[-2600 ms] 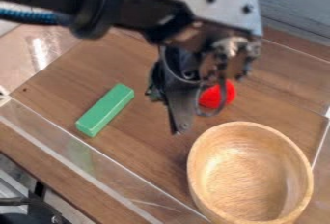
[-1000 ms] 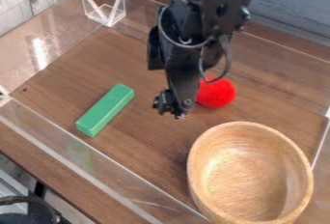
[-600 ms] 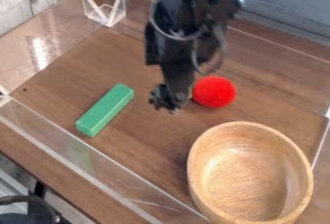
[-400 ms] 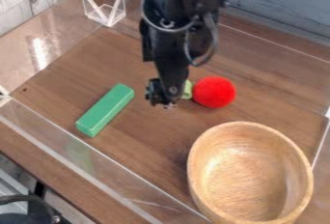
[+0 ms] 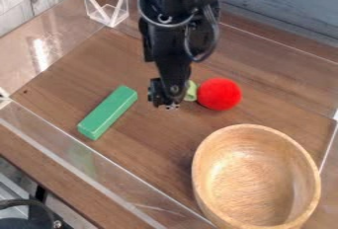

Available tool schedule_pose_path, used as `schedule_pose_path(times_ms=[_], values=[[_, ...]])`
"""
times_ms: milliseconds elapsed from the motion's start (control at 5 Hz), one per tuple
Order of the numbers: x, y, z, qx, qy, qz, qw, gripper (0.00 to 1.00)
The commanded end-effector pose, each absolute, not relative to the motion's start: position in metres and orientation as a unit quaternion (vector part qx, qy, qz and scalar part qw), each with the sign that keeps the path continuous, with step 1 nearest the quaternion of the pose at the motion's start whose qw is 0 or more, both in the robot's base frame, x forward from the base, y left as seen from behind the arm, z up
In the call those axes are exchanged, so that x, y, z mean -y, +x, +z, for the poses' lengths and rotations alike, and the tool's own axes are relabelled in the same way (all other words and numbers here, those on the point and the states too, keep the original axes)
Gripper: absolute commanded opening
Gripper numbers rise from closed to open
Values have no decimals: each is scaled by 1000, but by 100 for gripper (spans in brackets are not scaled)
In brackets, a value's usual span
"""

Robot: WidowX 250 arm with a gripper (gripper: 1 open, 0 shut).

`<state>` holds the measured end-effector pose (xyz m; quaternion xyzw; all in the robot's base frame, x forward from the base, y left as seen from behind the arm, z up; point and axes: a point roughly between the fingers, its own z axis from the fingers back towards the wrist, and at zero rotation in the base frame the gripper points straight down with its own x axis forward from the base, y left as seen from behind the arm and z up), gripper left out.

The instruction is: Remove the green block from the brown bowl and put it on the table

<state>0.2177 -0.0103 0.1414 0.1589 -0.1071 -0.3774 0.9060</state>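
Observation:
The green block lies flat on the table at the left, outside the brown bowl. The bowl stands at the front right and holds nothing that I can see. My gripper hangs pointing steeply down between the block and a red ball, a little above the tabletop. Its fingers stand open with nothing between them, and it touches neither the block nor the bowl.
The red ball with a small green leaf rests just right of the gripper. Low clear acrylic walls run along the front and left edges. A small clear acrylic stand sits at the back left.
The arm has drifted left and away from the bowl, uncovering the red ball. The green block, the ball and the bowl have stayed where they were.

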Motion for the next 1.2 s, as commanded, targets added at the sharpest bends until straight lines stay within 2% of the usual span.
schedule_pose_path(times_ms=[0, 200, 400, 600, 800, 1000], values=[[12, 224, 155, 122, 160, -340, 918, 100], [17, 229, 159, 125, 151, -314, 929, 100], [24, 224, 146, 127, 147, -286, 938, 0], [29, 218, 126, 127, 148, -277, 941, 100], [18, 224, 119, 129, 140, -289, 938, 100], [3, 234, 125, 132, 131, -303, 935, 100]])
